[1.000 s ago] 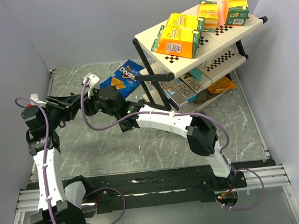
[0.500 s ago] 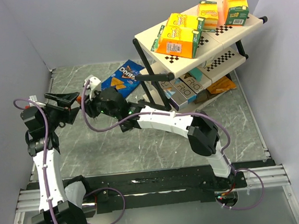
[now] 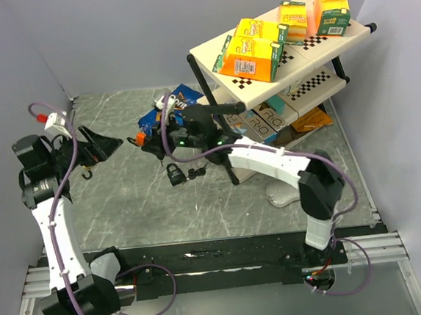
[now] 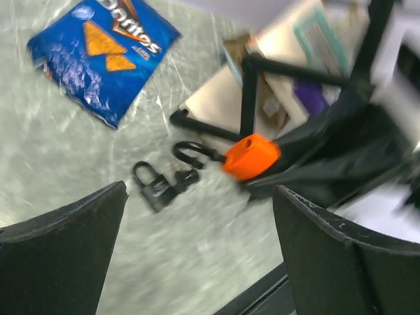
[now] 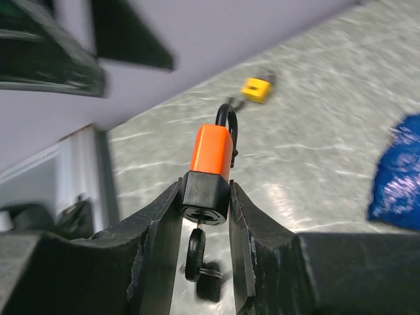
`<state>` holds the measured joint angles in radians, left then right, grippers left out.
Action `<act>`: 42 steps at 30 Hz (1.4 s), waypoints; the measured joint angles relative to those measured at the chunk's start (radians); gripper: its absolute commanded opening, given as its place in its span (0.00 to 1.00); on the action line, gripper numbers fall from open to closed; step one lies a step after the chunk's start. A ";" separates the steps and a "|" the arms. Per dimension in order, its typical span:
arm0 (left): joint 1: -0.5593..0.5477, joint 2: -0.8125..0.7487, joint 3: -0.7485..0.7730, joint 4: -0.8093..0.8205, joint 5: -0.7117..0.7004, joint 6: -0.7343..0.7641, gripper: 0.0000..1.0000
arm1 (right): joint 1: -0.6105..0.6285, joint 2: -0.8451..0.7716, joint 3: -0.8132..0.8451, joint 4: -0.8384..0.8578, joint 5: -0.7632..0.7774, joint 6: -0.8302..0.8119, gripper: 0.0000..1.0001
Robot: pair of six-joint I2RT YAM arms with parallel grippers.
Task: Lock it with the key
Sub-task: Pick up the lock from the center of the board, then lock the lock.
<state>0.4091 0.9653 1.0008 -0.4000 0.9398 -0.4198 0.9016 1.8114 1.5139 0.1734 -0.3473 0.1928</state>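
Note:
My right gripper [image 5: 205, 194] is shut on the black base of an orange padlock [image 5: 211, 157], holding it above the table. A black key [image 5: 195, 254] with a ring sticks out of the keyhole between the fingers. The shackle [image 5: 228, 121] points away from the wrist; whether it is latched I cannot tell. From above, the orange padlock [image 3: 141, 139] hangs left of the right gripper [image 3: 148, 139]. My left gripper [image 3: 111, 145] is open and empty, a short gap to the left of the lock. In the left wrist view the orange padlock [image 4: 251, 156] lies beyond the wide fingers [image 4: 62, 259].
A black padlock [image 3: 174, 174] with keys [image 3: 194, 173] lies on the table below the right gripper. A yellow padlock [image 5: 256, 88] lies farther off. A blue chips bag [image 3: 183, 101] sits at the back. The shelf rack [image 3: 219, 131] with boxes stands at the right.
The left gripper opened and stayed about where it was, to the left of the orange padlock. The right arm swung right and toward the rack, carrying the padlock with the key in it.

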 measured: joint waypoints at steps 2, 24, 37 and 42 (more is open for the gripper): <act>0.000 0.026 0.068 -0.101 0.064 0.185 0.97 | -0.008 -0.048 -0.027 -0.002 -0.067 -0.009 0.00; -0.170 -0.011 0.097 -0.935 0.261 1.696 0.51 | -0.002 -0.170 -0.134 -0.127 -0.498 -0.192 0.00; -0.187 -0.012 0.087 -0.953 0.226 1.767 0.08 | -0.004 -0.181 -0.143 -0.128 -0.547 -0.198 0.00; -0.190 -0.031 0.084 -0.954 0.225 1.764 0.19 | -0.006 -0.181 -0.143 -0.121 -0.563 -0.176 0.00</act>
<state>0.2195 0.9340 1.0843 -1.3540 1.1652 1.3445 0.8959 1.6306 1.3705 0.0521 -0.9108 0.0166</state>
